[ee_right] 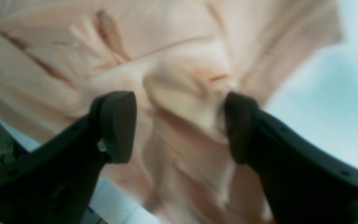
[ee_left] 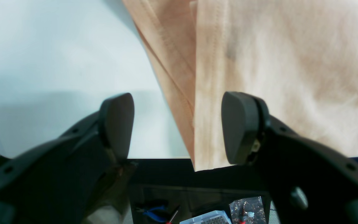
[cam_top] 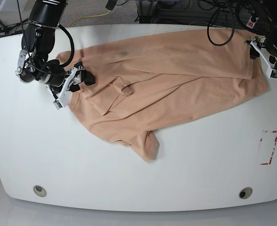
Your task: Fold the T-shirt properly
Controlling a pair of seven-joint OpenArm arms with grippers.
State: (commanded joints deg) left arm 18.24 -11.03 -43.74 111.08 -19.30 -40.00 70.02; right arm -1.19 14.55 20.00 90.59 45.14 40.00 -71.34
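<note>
The peach T-shirt [cam_top: 167, 87] lies spread and creased across the far half of the white table [cam_top: 129, 174], with one part folded over and a sleeve pointing to the front [cam_top: 148, 143]. My right gripper [cam_top: 82, 76] is at the shirt's left end. In the right wrist view it [ee_right: 179, 127] is open, its jaws on either side of a raised fold of the T-shirt [ee_right: 191, 90]. My left gripper [cam_top: 262, 52] is at the shirt's far right corner. In the left wrist view it [ee_left: 179, 127] is open and empty over the T-shirt's hemmed edge [ee_left: 210, 93].
A red-and-white marking [cam_top: 269, 147] is on the table at the right. Two round holes [cam_top: 39, 190] [cam_top: 245, 193] sit near the front edge. Cables lie behind the table. Below the table edge, pliers [ee_left: 151, 213] and a plastic box [ee_left: 207, 218] show.
</note>
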